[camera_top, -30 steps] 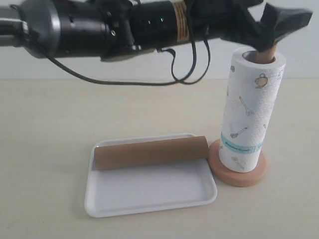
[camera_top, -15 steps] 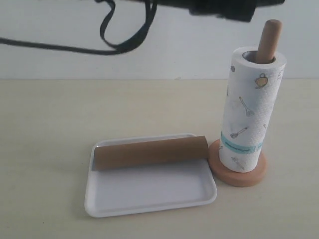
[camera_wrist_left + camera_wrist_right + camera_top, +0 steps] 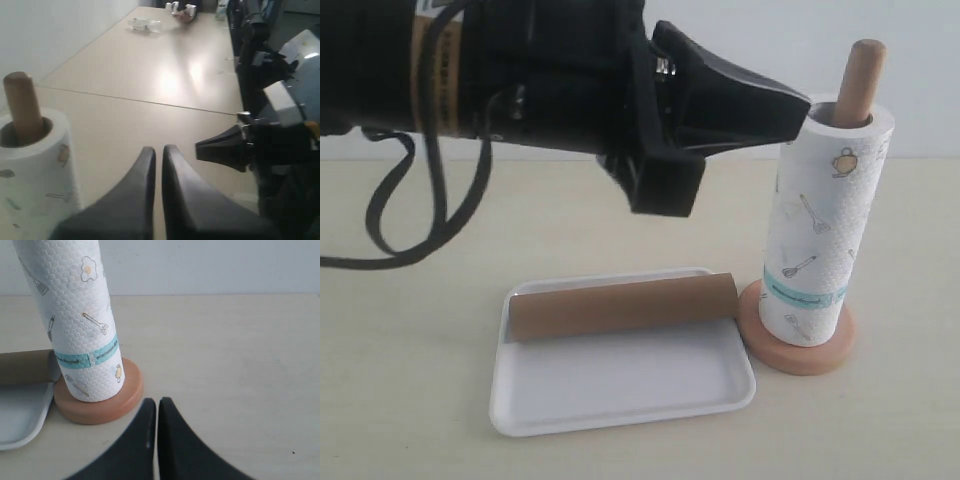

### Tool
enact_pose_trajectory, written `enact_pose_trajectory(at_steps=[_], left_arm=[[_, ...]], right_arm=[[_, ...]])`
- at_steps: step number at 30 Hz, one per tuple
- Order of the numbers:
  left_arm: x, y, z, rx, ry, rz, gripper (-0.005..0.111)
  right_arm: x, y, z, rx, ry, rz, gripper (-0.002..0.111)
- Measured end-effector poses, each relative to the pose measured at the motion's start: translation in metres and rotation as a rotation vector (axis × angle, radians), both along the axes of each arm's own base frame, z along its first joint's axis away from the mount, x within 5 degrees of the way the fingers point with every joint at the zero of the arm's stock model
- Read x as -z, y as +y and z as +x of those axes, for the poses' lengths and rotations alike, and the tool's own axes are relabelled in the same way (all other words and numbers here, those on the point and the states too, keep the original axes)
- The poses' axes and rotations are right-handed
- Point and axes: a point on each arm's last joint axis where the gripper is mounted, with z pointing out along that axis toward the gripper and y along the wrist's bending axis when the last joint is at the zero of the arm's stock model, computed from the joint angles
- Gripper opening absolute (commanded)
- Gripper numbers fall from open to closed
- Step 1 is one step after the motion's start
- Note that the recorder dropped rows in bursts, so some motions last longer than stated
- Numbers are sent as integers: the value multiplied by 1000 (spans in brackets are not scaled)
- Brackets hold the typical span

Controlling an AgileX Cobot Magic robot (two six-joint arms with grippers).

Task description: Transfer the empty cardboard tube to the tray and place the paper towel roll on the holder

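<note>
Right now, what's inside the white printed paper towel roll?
The slim dowel of the light-brown wooden holder: its rounded top sticks out of the white printed paper towel roll. The dowel's length inside is covered by paper, unseen.

Exterior camera close, slightly raised, left wrist high, right wrist low, all share the paper towel roll (image 3: 817,230)

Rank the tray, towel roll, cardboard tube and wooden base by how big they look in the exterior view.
1. tray
2. towel roll
3. cardboard tube
4. wooden base, though the roll hides much of it, so its rank is less sure.
</note>
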Motion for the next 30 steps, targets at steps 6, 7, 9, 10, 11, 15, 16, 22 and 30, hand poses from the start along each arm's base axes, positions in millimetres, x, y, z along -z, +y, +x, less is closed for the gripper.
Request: enact_pose_trajectory(at_steps=[6,7,9,10,11,15,16,22,30], left_arm=[[-2,2,-15,125,29,-33,4],[-2,2,-16,129,30,-34,4],[-3,2,-16,135,31,-35,4],[-3,2,-16,135,31,-35,4],[-3,2,-16,135,31,-35,4],[-3,2,-17,136,33,-37,4],[-3,2,-16,134,41,-43,4],[-17,1,-13,69,262,-215,4],[-51,10,2,-68,504,-629,4]], right_arm=[[0,0,0,0,0,0,1],[0,0,0,0,0,0,1],[0,0,0,0,0,0,1],[0,0,0,0,0,0,1],[0,0,0,0,0,0,1],[0,0,0,0,0,0,1],[0,0,0,0,0,0,1],[0,0,0,0,0,0,1],[0,0,0,0,0,0,1]])
